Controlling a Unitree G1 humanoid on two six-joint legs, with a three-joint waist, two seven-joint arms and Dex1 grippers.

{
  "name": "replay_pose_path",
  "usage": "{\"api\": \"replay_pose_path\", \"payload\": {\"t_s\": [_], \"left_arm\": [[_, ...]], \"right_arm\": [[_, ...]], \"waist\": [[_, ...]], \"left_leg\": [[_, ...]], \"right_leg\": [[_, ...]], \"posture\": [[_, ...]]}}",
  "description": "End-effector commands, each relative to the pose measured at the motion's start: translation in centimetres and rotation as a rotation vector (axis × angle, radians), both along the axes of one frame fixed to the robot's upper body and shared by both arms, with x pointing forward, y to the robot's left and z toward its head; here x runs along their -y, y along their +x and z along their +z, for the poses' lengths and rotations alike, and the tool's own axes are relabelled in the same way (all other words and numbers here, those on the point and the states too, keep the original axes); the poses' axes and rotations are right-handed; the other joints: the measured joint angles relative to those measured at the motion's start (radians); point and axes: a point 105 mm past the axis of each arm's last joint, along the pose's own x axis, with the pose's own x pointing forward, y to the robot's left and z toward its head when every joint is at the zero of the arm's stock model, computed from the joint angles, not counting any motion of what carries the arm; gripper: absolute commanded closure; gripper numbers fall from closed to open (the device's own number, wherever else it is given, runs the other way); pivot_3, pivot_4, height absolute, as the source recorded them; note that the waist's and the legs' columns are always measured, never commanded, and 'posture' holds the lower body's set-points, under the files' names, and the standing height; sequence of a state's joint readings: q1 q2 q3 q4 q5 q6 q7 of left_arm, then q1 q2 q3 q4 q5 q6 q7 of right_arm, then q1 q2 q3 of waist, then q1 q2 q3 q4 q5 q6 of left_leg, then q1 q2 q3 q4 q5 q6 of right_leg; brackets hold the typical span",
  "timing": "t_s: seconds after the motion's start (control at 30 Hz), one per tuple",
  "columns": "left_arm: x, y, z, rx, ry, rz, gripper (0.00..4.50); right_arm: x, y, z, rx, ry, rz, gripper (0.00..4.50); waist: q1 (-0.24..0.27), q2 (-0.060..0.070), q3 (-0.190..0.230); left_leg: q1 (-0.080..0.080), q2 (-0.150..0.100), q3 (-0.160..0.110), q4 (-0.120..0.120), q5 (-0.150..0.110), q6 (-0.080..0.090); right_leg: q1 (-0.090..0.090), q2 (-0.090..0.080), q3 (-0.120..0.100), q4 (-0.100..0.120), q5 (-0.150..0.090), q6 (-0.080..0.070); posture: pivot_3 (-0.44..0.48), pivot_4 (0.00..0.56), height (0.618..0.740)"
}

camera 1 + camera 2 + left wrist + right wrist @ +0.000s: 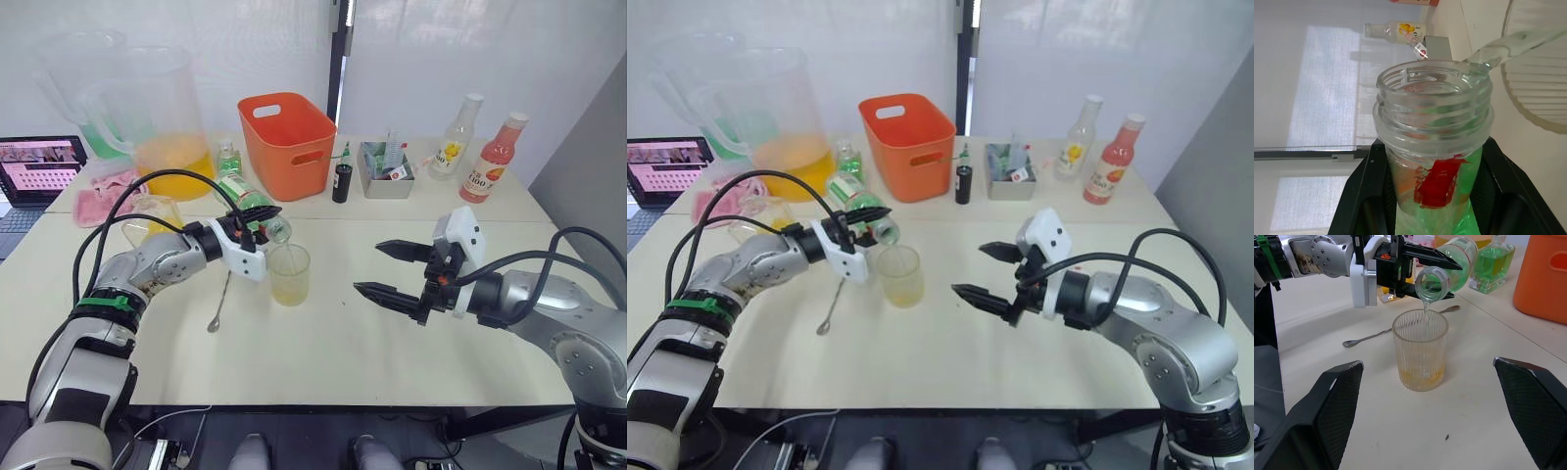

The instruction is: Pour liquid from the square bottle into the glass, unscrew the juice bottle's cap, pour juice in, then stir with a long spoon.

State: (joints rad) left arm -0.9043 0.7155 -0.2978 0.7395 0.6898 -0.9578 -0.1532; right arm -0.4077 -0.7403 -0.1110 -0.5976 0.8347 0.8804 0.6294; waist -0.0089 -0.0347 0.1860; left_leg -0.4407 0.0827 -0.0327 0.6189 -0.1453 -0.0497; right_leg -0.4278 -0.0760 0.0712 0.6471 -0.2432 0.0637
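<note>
Your left forearm hides most of the squat clear faceted bottle with yellow contents near the tabletop's left edge; only part of its glass body shows. Large clear plastic pitcher with orange liquid stands at the far left, blurred behind it. The thin long silver metal spoon lies flat on the tabletop just beside the tumbler's left, its upper end passing under your left gripper.

Left gripper is clenched on the tall clear plastic bottle of pale green liquid with the red-white-green label, arm reaching in from the left edge, elbow bent, bottle tipped nearly horizontal, uncapped mouth down over the small clear ribbed tumbler. In the right wrist view a thin stream of pale green juice drops from the mouth into the tumbler; a shallow layer of yellow-orange liquid sits at its bottom. Label mostly visible behind the fingers.

Tumbler stands mid-tabletop, toward the left. Orange plastic bin sits behind it near the far edge.

Right gripper hovers above the tabletop right of the tumbler, well apart, jaws spread wide and empty, forearm coming in from the right edge, fingers pointing left toward the tumbler.
</note>
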Motion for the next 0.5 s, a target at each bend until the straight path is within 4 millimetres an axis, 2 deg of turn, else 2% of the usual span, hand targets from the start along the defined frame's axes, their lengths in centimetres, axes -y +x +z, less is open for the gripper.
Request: {"api": "replay_pose_path", "payload": {"t_s": [0.03, 0.5], "left_arm": [[0.14, -0.17, 3.06, 0.098, -0.031, -0.022, 3.1], [0.22, -0.36, 2.94, 0.101, -0.02, -0.032, 3.1]], "right_arm": [[0.22, -0.17, 1.21, 0.064, 0.012, -0.004, 0.0], [0.23, -0.16, 1.27, 0.066, 0.012, -0.004, 0.0]], "waist": [[0.0, 0.0, 0.0], [0.0, 0.0, 0.0]], "left_leg": [[0.0, 0.0, 0.0, 0.0, 0.0, 0.0], [0.0, 0.0, 0.0, 0.0, 0.0, 0.0]], "right_leg": [[0.0, 0.0, 0.0, 0.0, 0.0, 0.0], [0.0, 0.0, 0.0, 0.0, 0.0, 0.0]], "posture": [[0.0, 0.15, 0.703], [0.0, 0.15, 0.703]]}}
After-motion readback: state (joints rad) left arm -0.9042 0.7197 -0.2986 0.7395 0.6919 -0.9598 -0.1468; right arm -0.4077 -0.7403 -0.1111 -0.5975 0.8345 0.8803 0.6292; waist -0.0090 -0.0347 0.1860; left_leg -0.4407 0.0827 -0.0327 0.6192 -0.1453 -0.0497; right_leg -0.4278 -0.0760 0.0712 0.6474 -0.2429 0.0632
